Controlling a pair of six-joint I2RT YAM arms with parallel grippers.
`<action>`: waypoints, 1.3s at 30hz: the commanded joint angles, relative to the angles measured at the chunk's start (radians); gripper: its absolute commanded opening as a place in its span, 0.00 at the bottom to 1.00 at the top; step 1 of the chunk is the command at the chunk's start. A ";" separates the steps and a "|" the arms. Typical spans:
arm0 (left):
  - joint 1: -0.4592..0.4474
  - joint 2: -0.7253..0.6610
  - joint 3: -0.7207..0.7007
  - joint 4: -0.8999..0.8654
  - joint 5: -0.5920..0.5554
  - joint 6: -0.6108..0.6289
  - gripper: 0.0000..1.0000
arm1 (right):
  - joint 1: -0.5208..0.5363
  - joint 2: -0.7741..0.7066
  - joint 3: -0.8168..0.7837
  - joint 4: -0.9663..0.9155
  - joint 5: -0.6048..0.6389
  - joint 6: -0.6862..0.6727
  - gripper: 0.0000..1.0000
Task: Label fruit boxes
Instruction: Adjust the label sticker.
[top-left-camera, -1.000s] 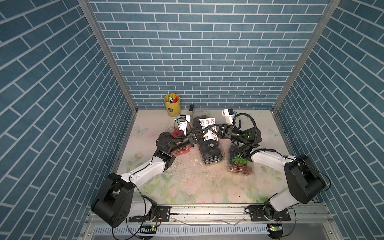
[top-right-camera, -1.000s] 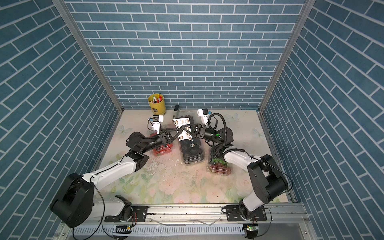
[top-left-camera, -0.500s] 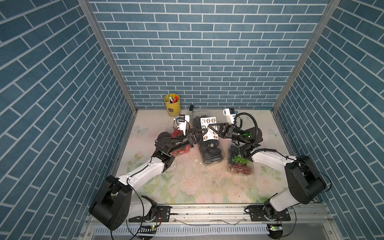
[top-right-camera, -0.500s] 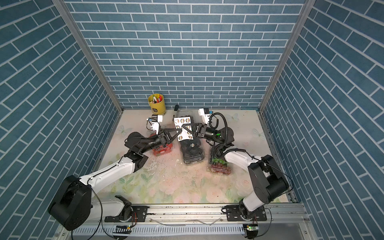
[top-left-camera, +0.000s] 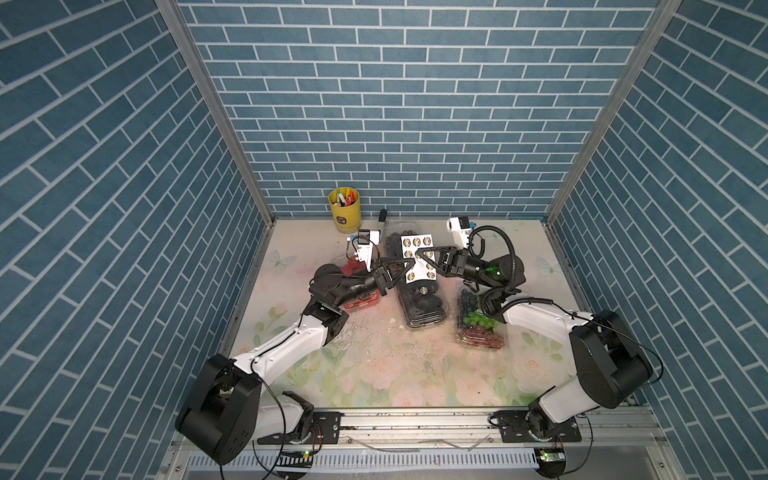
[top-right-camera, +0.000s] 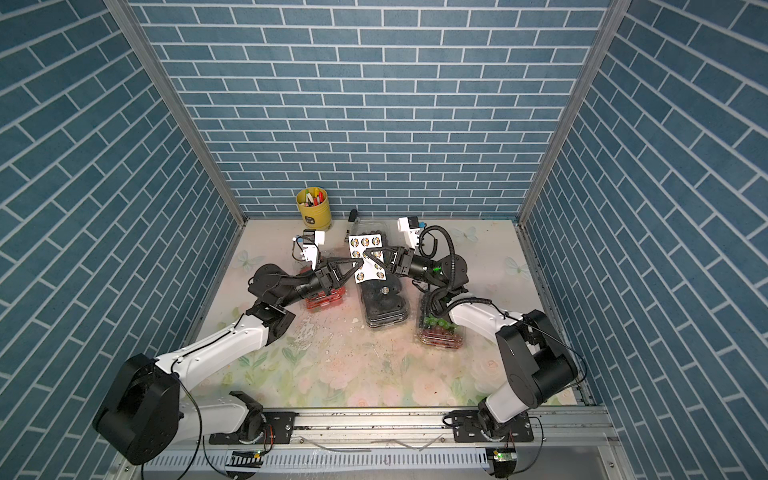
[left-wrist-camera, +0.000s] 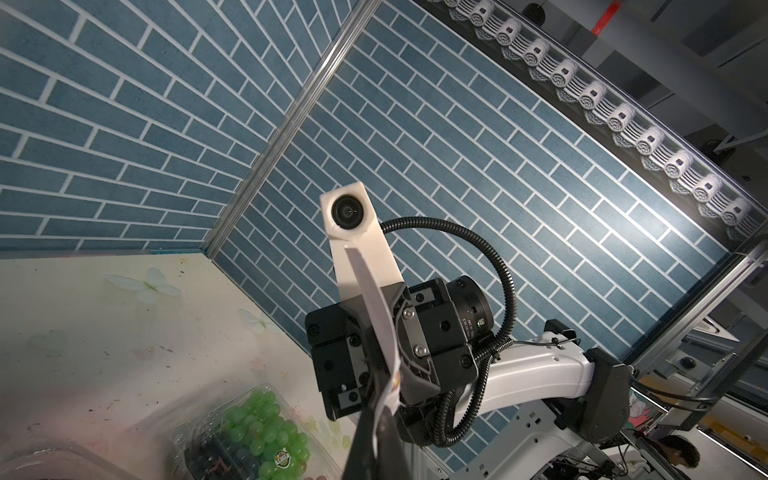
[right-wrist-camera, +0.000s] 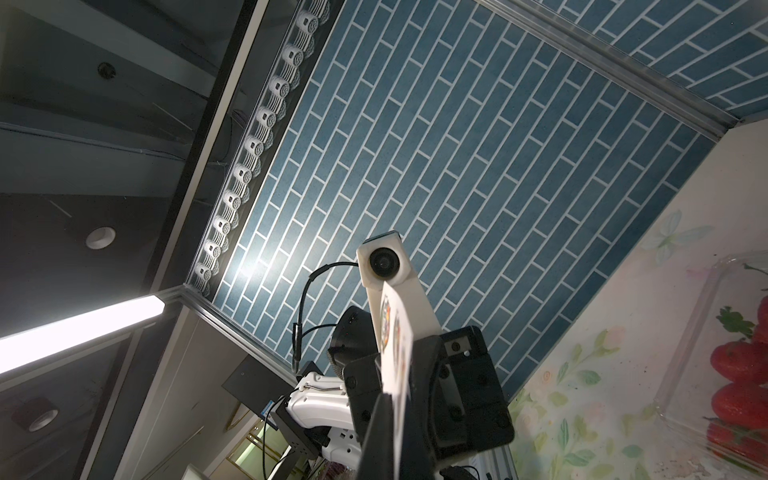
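Left gripper (top-left-camera: 408, 263) and right gripper (top-left-camera: 419, 254) both pinched shut on white sticker sheet (top-left-camera: 415, 242), sheet held aloft between them above black fruit box (top-left-camera: 424, 303) mid table (top-left-camera: 374, 365), strawberry box (top-left-camera: 360, 302) under left arm, mixed grape box (top-left-camera: 480, 328) under right arm, dark grape box (top-left-camera: 392, 243) behind sheet.

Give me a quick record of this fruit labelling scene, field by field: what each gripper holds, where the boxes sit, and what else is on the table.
left gripper: shut on sticker sheet
right gripper: shut on the same sheet, from the opposite side
sheet position: held up above black fruit box
strawberry box: partly under left arm
mixed grape box: partly under right arm
dark grape box: behind the sheet, near back wall
pen cup: back, upright
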 joint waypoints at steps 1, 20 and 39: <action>0.013 -0.006 0.007 0.037 -0.041 0.018 0.00 | 0.007 -0.018 -0.026 0.021 -0.041 0.007 0.00; 0.035 -0.023 0.006 0.018 -0.058 0.018 0.00 | 0.016 -0.010 -0.034 0.023 -0.046 0.007 0.00; 0.039 -0.034 0.008 0.024 -0.045 0.014 0.00 | 0.016 0.011 -0.023 -0.016 -0.049 -0.004 0.00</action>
